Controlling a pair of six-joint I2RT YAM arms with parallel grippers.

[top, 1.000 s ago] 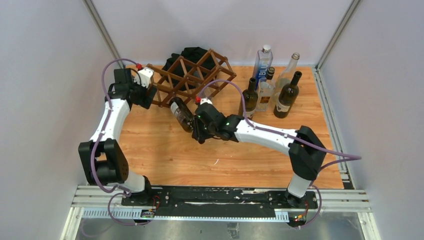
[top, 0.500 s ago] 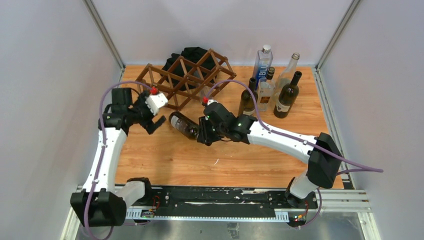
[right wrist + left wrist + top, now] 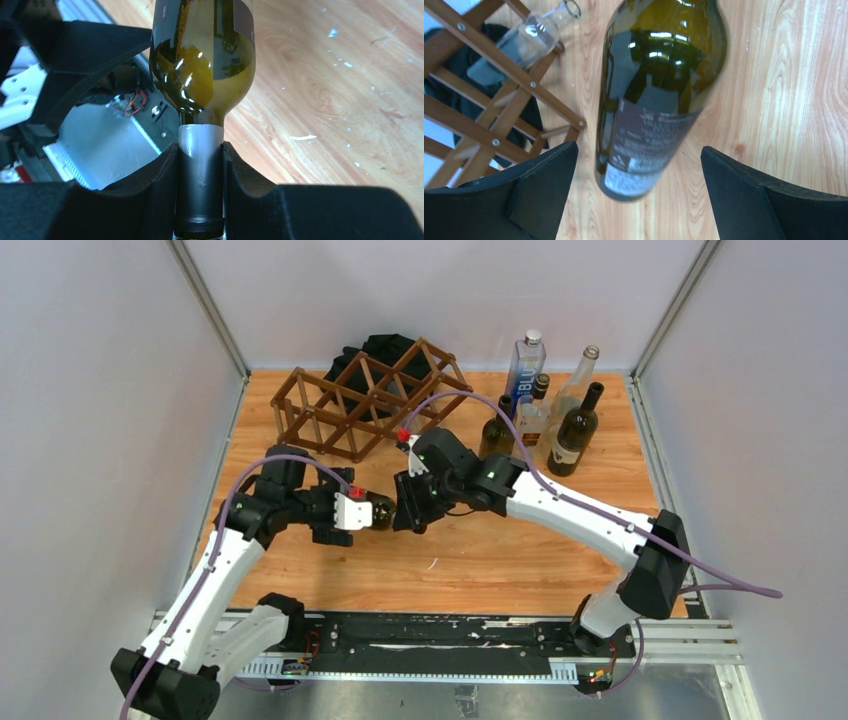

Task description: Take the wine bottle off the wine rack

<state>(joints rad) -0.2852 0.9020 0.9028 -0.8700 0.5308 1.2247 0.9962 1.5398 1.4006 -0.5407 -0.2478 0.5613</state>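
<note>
The dark green wine bottle (image 3: 383, 510) is off the brown lattice wine rack (image 3: 365, 400) and held tilted, base lower than neck, above the table in front of it. My right gripper (image 3: 408, 504) is shut on the bottle's foil-capped neck (image 3: 201, 175); the body (image 3: 202, 55) points away from it. My left gripper (image 3: 362, 511) is open at the bottle's base end. In the left wrist view its fingers (image 3: 541, 192) stand wide on either side of the labelled body (image 3: 659, 90), not touching it. The rack (image 3: 499, 95) shows at left there.
A clear bottle (image 3: 521, 42) lies in the rack. A black cloth heap (image 3: 385, 348) sits behind the rack. Several upright bottles (image 3: 545, 415) stand at the back right. White walls close in the table on three sides.
My left arm swung from the rack's left end to the bottle's base, gripper open. My right gripper lifted the bottle.
</note>
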